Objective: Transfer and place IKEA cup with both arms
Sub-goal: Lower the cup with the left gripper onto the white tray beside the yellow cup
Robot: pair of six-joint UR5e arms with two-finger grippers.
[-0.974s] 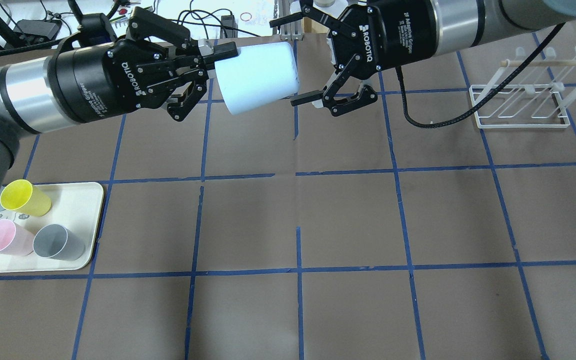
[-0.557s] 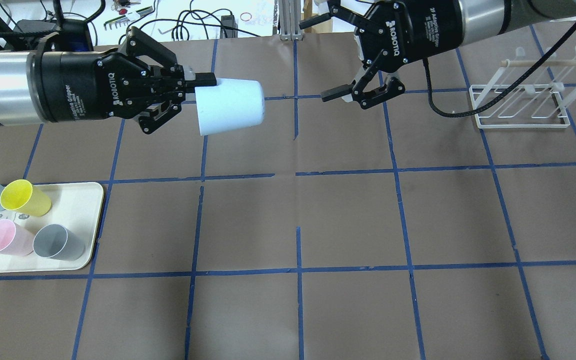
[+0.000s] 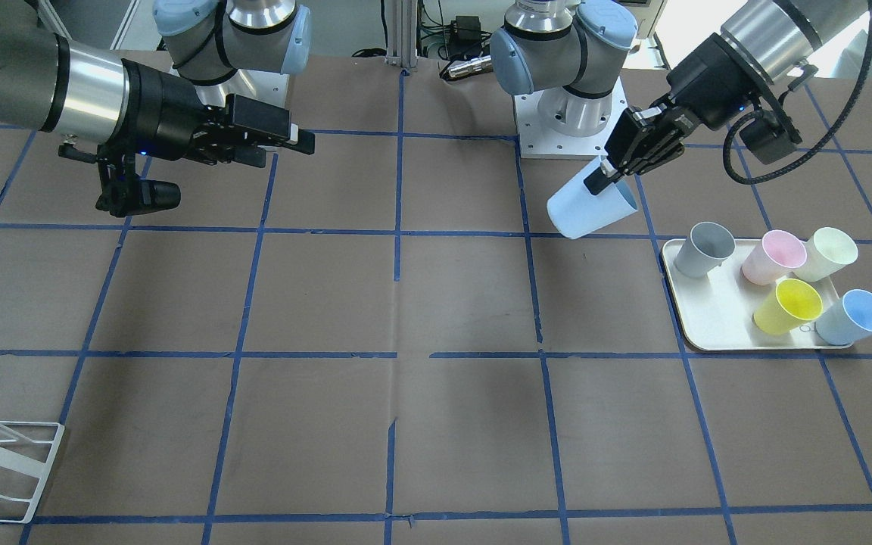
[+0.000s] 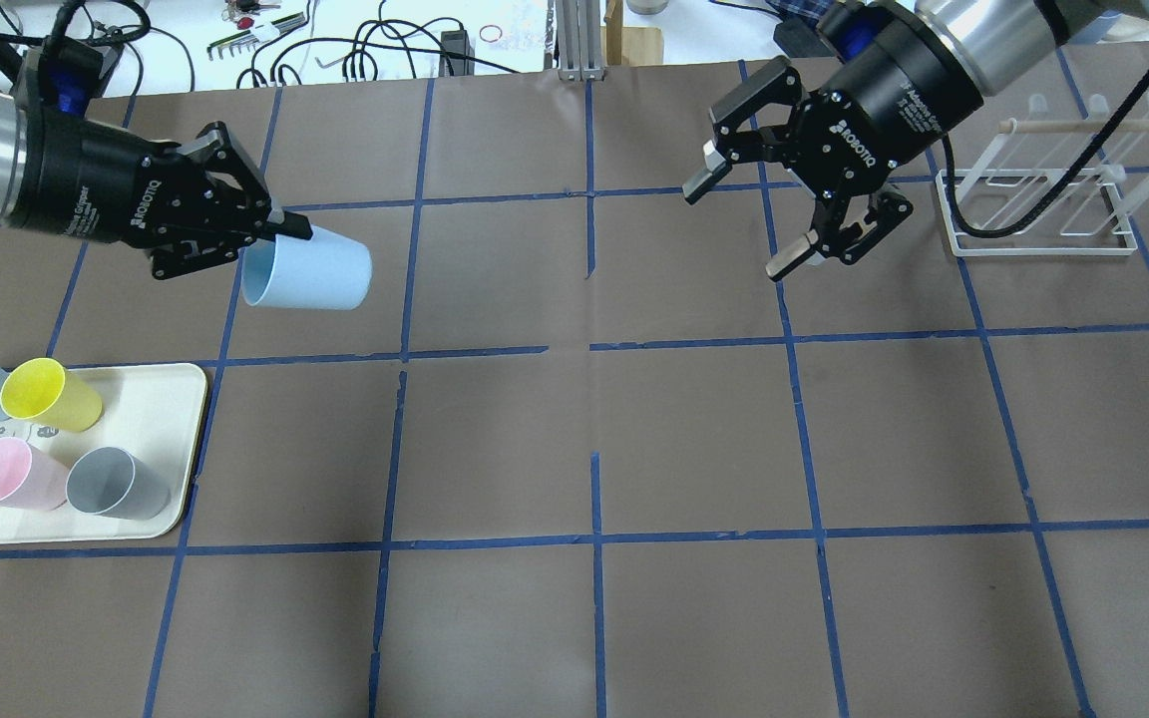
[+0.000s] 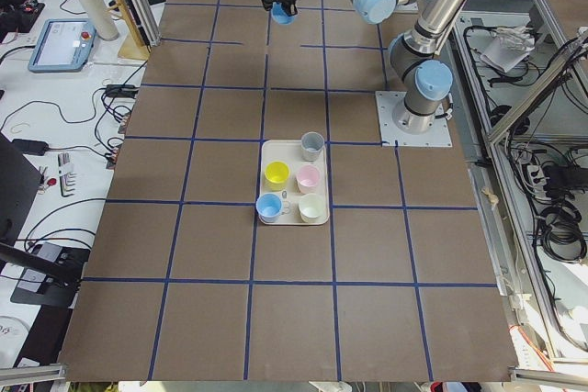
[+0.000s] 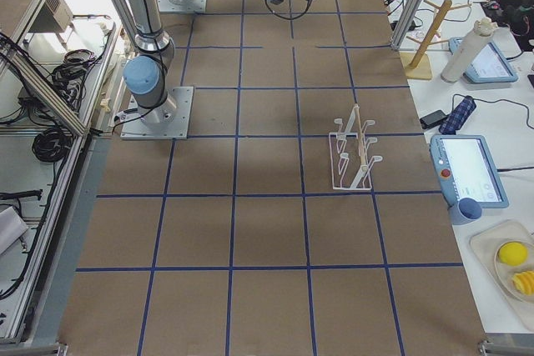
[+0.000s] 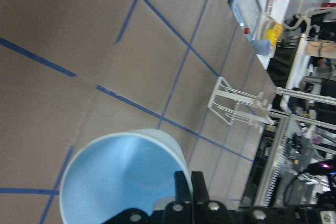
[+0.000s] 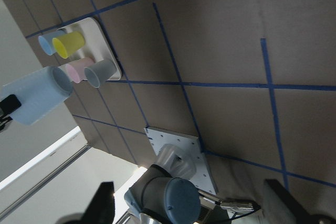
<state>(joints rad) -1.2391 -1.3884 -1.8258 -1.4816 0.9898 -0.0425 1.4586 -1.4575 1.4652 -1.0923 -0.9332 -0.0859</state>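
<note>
The left claw (image 4: 273, 235) grips the blue cup (image 4: 307, 271) by its rim — cup lying 9-to-3, base toward the spread-open right claw (image 4: 742, 229), well apart at 3 o'clock.

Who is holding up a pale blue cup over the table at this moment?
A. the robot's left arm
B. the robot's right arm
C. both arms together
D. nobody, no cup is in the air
A: the left gripper pinches the rim of the pale blue cup in the air, while the right gripper is open, empty and well apart.
</note>
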